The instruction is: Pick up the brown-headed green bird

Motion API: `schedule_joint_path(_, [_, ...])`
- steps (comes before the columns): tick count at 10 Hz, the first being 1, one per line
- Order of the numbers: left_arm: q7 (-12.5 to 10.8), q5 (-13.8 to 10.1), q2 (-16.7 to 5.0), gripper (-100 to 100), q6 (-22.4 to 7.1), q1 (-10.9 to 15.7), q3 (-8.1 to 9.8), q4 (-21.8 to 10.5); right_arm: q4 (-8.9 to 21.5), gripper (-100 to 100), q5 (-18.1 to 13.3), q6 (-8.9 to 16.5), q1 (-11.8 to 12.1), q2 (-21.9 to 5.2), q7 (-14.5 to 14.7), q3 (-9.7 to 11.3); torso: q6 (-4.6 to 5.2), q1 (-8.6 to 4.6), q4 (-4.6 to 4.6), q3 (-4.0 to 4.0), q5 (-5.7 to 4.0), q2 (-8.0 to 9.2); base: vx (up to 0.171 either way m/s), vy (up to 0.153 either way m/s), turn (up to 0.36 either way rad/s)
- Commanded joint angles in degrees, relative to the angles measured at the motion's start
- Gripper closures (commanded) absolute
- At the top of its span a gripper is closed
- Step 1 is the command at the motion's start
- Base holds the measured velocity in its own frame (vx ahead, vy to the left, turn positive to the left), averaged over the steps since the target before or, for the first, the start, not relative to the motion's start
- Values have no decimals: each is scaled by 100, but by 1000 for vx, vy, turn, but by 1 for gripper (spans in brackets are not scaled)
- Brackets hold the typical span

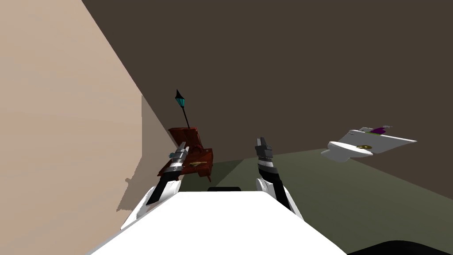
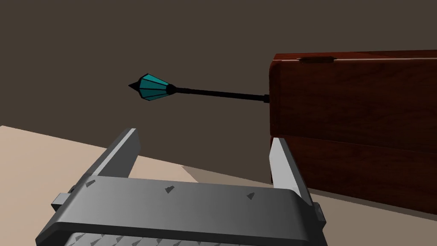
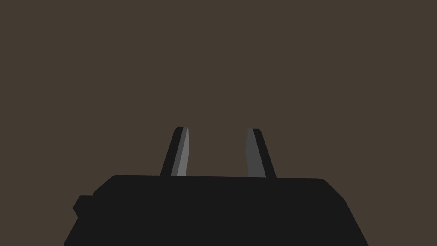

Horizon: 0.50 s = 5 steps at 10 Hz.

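A small tan and olive shape lies on a red-brown cabinet; it is too small to tell whether it is the bird. My left gripper hovers in front of the cabinet, still short of it, and left of that shape. In the left wrist view this gripper is open with nothing between its fingers, and the cabinet is still some way beyond the fingertips. My right gripper is raised in the middle, away from the furniture. In its wrist view the right gripper holds nothing, its fingers a narrow gap apart.
A thin black lamp with a teal shade rises behind the cabinet, and the lamp's shade lies ahead of the left fingers. A beige wall runs close on the left. A white fixture on the right carries small purple, green and yellow items.
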<state>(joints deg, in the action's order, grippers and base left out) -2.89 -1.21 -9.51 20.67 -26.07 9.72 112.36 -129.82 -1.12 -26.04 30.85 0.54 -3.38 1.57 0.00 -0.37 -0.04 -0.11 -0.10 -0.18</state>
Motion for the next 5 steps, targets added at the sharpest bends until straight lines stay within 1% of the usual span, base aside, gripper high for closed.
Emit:
schedule_joint_path(1, [17, -18, 5, -100, -101, 69, 67, -286, 0, 0, 0, 0, 0, 0, 0, 0, 0, 0, 0, 0, 0, 0, 40, -108, -19])
schedule_joint_path(2, [18, -41, -3, -100, -219, 122, 132, -505, 0, 0, 0, 0, 0, 0, 0, 0, 0, -3, 0, 1, 0, 1, 59, -133, -31])
schedule_joint_path(3, [18, -41, -3, -100, -219, 122, 132, -636, 0, 0, 0, 0, 0, 0, 0, 0, 0, -10, -1, -2, -2, -4, 42, -93, -3])
schedule_joint_path(4, [17, -65, -11, -100, -340, 179, 196, -853, 0, 0, 0, 0, 0, 0, 0, 0, -1, 1, 0, 1, 0, 2, 47, -94, -23])
schedule_joint_path(5, [17, -65, -11, -100, -340, 179, 196, -907, 0, 0, 0, 0, 0, 0, 0, 0, 0, 1, 0, 0, 1, 0, 37, -75, -7])
